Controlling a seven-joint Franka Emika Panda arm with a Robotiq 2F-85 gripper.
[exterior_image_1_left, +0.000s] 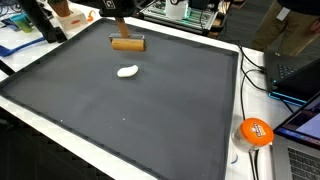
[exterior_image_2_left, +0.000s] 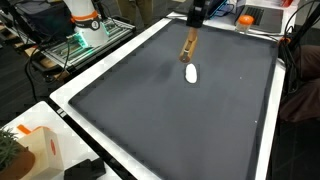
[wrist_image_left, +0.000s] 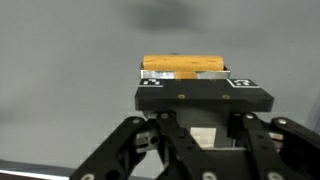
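One wooden roller (wrist_image_left: 185, 66) in my gripper (wrist_image_left: 187, 73) | jaws clamped on its upright handle, the roller level below it | near far mat (exterior_image_1_left: 120, 120) edge, white lump (exterior_image_1_left: 127, 71) close by.

Even indoor light, blurry wrist view

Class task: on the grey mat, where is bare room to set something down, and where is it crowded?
Bare: the mat from the white lump to the near border, and both side strips. Crowded: the far edge, where the tool, shut on a wooden roller, hangs by the lump; cables and an orange-lidded jar lie outside.
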